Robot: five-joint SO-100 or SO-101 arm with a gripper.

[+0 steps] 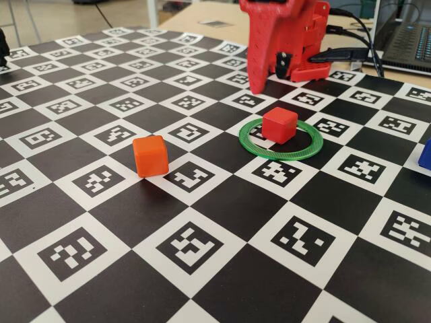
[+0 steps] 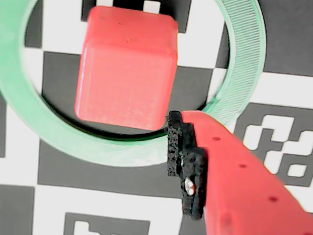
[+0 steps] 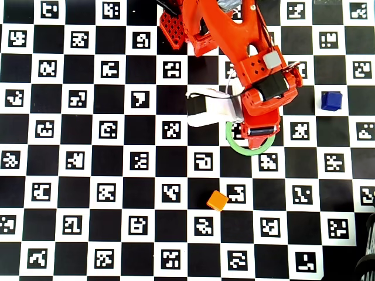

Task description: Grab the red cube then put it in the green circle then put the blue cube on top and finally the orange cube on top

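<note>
Red cube (image 1: 279,124) sitting inside the green circle (image 1: 296,152), center-right in the fixed view. Claw (image 2: 188,166) just beside it, gripping nothing, can't tell how wide. Orange cube (image 1: 150,155) left-center, blue cube (image 3: 331,100) far right overhead.

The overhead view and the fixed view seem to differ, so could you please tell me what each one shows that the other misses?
Only the overhead view shows the whole blue cube, right of the arm, and the arm covering the ring's middle. Only the fixed view shows the red cube sitting inside the green ring, with the end effector behind it, not holding it. Both show the orange cube alone on the checkered board, apart from the ring.
</note>
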